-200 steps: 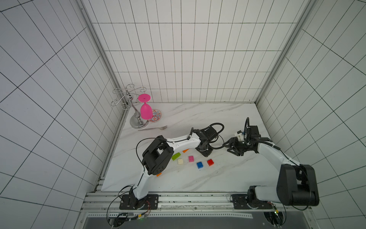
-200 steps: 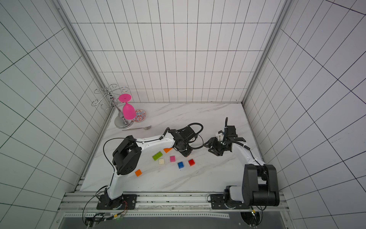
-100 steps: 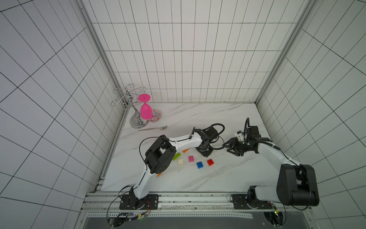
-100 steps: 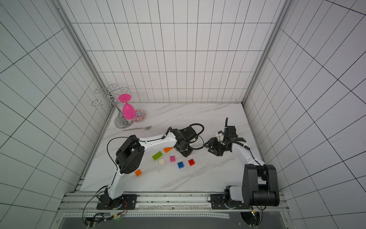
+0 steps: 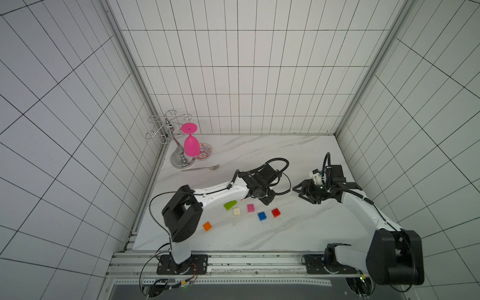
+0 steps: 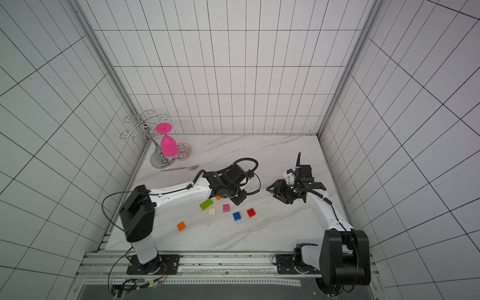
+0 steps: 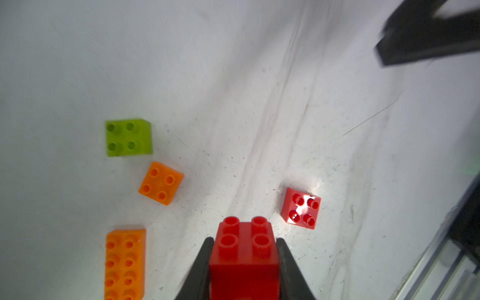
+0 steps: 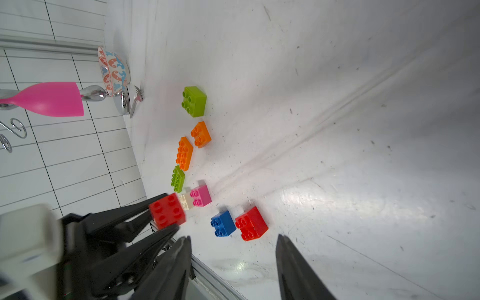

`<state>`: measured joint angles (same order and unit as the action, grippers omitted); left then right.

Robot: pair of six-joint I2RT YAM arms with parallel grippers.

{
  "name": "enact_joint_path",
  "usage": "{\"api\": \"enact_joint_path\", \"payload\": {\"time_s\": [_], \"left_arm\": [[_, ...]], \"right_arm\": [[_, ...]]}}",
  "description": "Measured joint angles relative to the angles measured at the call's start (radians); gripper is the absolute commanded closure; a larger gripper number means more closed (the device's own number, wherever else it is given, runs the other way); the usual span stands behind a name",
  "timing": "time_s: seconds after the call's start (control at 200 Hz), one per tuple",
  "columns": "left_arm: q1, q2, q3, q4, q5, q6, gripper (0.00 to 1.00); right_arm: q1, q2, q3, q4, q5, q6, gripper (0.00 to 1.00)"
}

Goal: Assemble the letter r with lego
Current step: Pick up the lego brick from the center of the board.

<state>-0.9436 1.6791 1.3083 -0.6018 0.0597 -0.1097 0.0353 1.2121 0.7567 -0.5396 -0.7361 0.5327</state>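
My left gripper (image 7: 245, 241) is shut on a red lego brick (image 7: 245, 249), studs facing the camera. In the right wrist view the same held brick (image 8: 167, 211) hangs well above the table. Loose lego lies around it: lime (image 5: 230, 205), cream (image 5: 236, 211), pink (image 5: 250, 207), blue (image 5: 261, 216), red (image 5: 275, 212) and orange (image 5: 207, 226) bricks. The left wrist view shows a lime square brick (image 7: 128, 137), an orange square brick (image 7: 161, 183) and a long orange brick (image 7: 124, 263). My right gripper (image 5: 298, 193) stands open and empty, right of the left gripper (image 5: 268, 201).
A pink goblet (image 5: 191, 145) hangs on a metal rack (image 5: 179, 158) in the back left corner. A patterned bowl (image 5: 205, 150) and a fork (image 5: 201, 168) lie beside it. The table's front edge rail (image 8: 215, 275) runs well in front of the right gripper.
The left arm's elbow has swung out to the left and toward the front, while its gripper stays near the same spot. The right arm and the loose bricks have not moved.
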Motion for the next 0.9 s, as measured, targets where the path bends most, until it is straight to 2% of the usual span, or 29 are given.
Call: {"api": "enact_joint_path", "payload": {"time_s": [0.095,0.195,0.27,0.35,0.52,0.735,0.9], "left_arm": [[-0.001,-0.217,-0.163,0.201,0.005,0.043,1.00],[-0.010,-0.423,-0.392,0.454,0.045,0.142,1.00],[-0.015,-0.487,-0.492,0.544,0.075,0.208,1.00],[-0.019,-0.500,-0.537,0.584,0.100,0.279,1.00],[-0.019,-0.500,-0.542,0.623,0.127,0.372,1.00],[-0.019,-0.489,-0.542,0.651,0.160,0.412,1.00],[-0.026,-0.467,-0.542,0.650,0.186,0.420,1.00]], "right_arm": [[0.080,-0.052,0.011,-0.037,0.005,-0.012,0.40],[0.176,-0.114,0.054,-0.070,0.008,-0.019,0.37],[0.230,-0.158,0.095,-0.077,0.012,-0.018,0.35],[0.282,-0.201,0.139,-0.083,0.022,-0.015,0.34],[0.393,-0.252,0.199,-0.108,0.079,0.012,0.33],[0.520,-0.238,0.204,-0.121,0.165,0.055,0.31],[0.574,-0.218,0.225,-0.117,0.221,0.070,0.31]]}}
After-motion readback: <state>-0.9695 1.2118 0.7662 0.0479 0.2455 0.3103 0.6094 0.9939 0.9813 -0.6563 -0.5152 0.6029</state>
